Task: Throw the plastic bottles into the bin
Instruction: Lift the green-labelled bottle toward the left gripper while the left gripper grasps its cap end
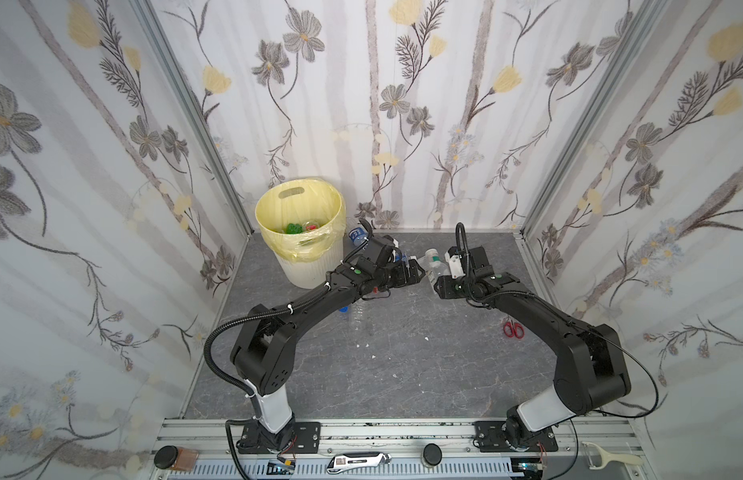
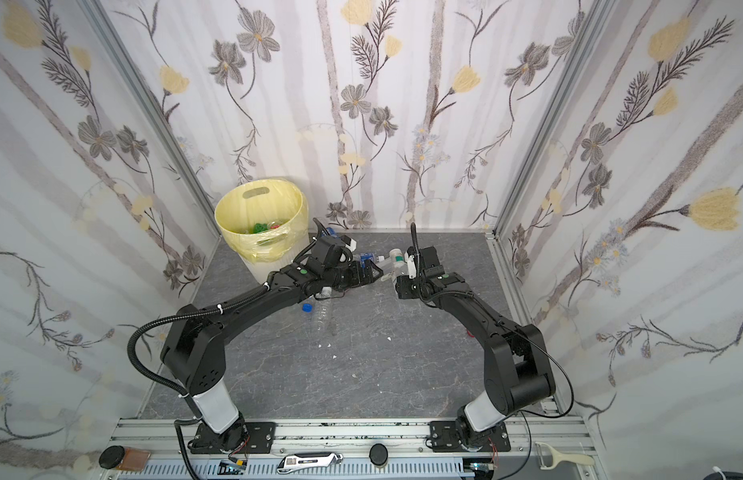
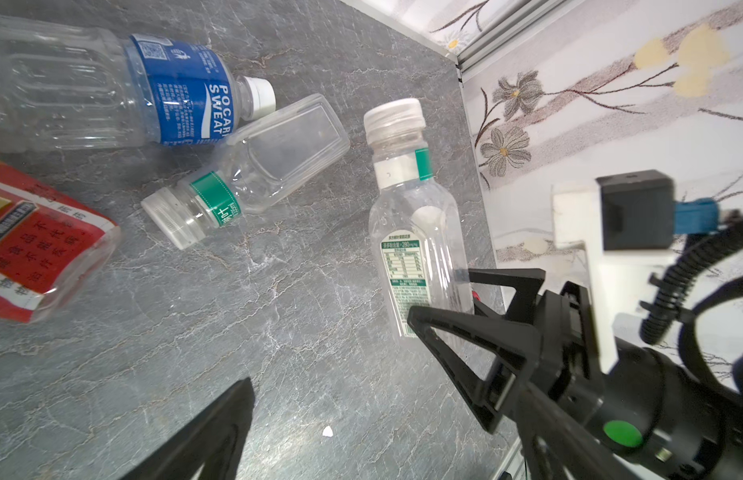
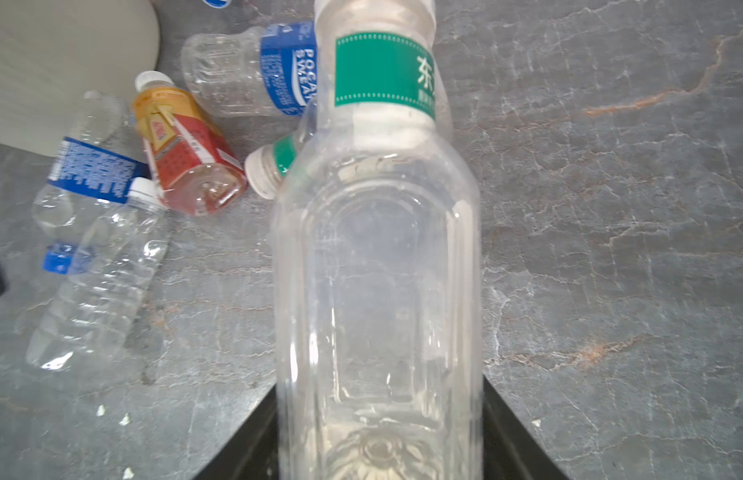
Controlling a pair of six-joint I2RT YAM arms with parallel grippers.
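Several discarded bottles (image 1: 299,227) lie inside the bin (image 1: 307,270), which stands at the back left corner of the table (image 1: 403,374) with its yellow liner folded over the rim. Near its foot a loose cluster lies flat on the surface: a blue-labelled bottle (image 4: 91,170), a red-labelled bottle (image 4: 187,158), a Pocari Sweat bottle (image 3: 112,87) and a green-banded bottle (image 3: 253,170). The left gripper (image 1: 417,274) hovers over that cluster near the middle, its jaws spread wide and empty, pointing at the other arm. Facing it, a clear bottle with a green neck band (image 4: 378,270) is held off the table, cap toward the back wall. The right gripper (image 4: 378,419) is clamped on its base end, leaving the body and neck free. That looks like an offer for a handover, since the bin sits on the far side from this arm. Red scissors (image 1: 513,329) lie further right, well apart from the bottles.
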